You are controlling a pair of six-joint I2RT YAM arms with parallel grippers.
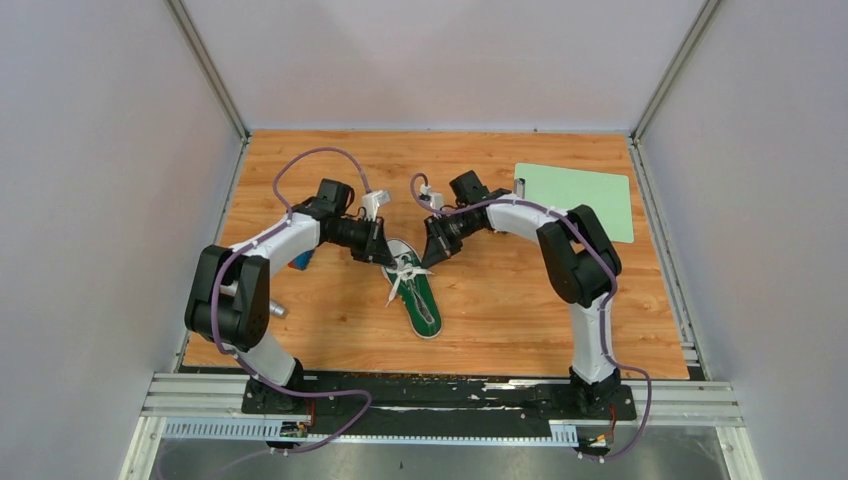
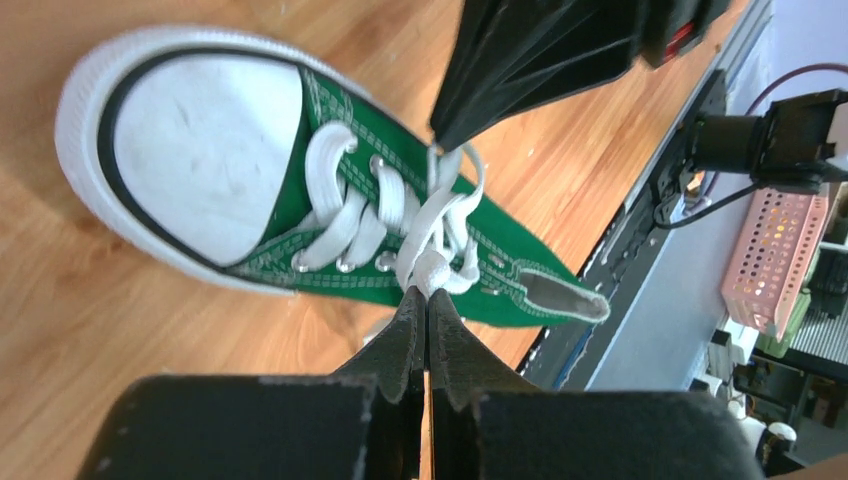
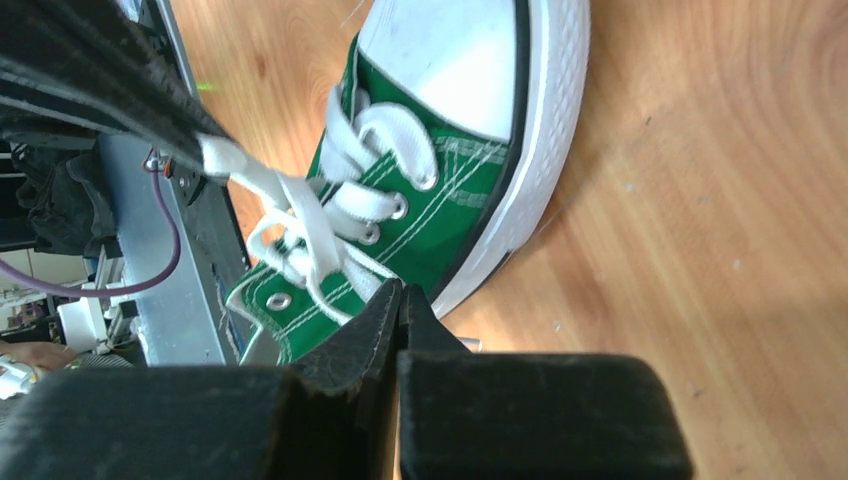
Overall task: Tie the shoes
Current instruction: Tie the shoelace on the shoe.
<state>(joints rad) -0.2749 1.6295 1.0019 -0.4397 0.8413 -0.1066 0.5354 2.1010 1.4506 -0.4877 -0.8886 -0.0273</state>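
My left hand (image 2: 428,296) is pinched tight on the white laces (image 2: 440,215) above the tongue of the green canvas sneaker (image 1: 415,292). The sneaker lies on the wooden bench (image 1: 500,310) at the centre of the overhead frame, its white toe cap toward the top. My right hand (image 3: 401,292) is closed too, and a lace strand runs into its tips from the opposite side. A pale green mat (image 1: 578,198) lies at upper right. A pink perforated basket (image 2: 775,255) shows at the right edge of my left wrist view; its contents are hidden.
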